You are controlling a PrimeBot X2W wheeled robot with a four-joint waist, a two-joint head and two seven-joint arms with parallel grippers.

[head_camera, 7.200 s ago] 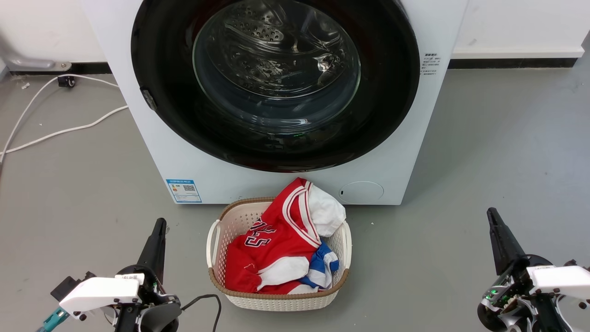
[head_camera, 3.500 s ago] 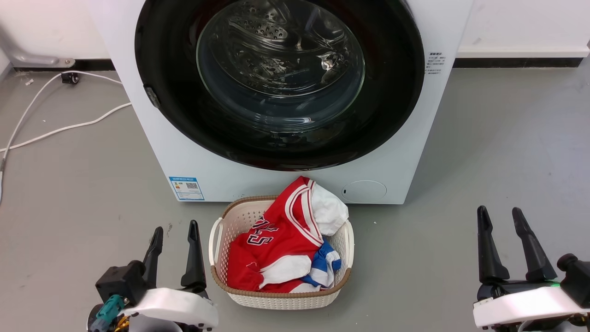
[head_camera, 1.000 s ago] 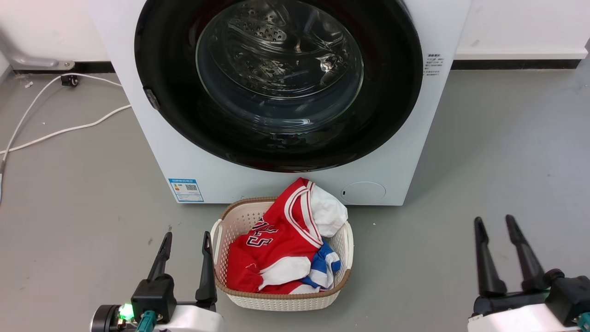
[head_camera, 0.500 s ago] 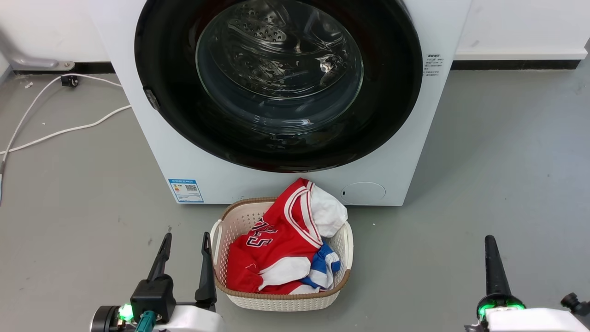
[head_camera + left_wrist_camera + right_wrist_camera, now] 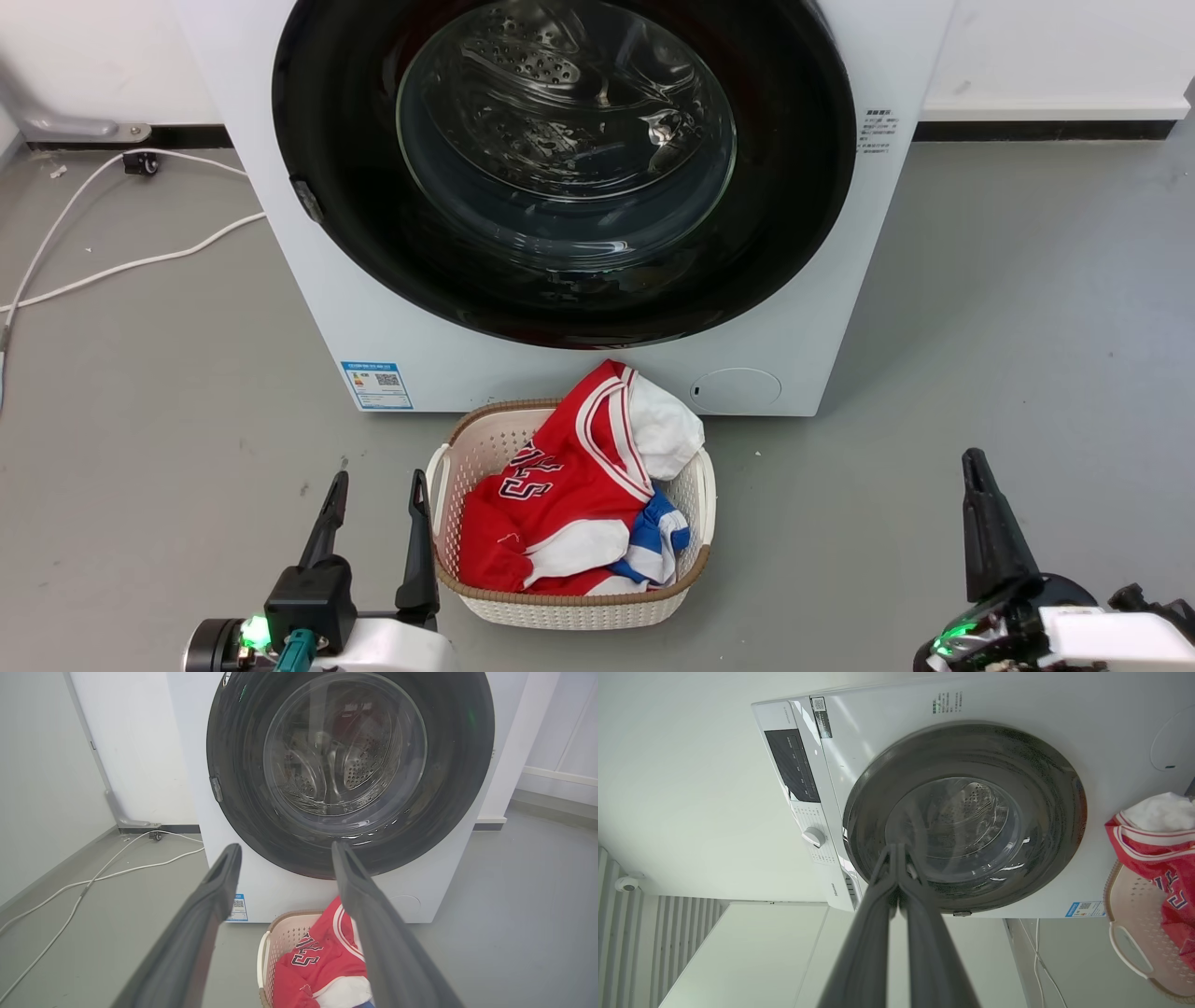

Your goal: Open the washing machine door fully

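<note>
Right gripper (image 5: pixel 974 462) has rolled sideways, dark fingers now pressed together; left gripper (image 5: pixel 378 478) spread. Glossy black round washing machine door (image 5: pixel 794 187), shut, lies well ahead, to the right gripper's left.

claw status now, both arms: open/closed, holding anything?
Left claw: open, empty.
Right claw: closed, fingers pressed together, holding nothing.

A basket (image 5: pixel 560 611) heaped with clothes (image 5: pixel 551 504) stands on the floor (image 5: pixel 1008 308) close before the machine (image 5: pixel 523 373), just under the shut door (image 5: pixel 784 215), blocking the low middle path. The left gripper (image 5: pixel 379 478) sits higher up and well short of the basket. Bare floor lies open on the right; a white cable (image 5: pixel 140 261) trails across the left.
</note>
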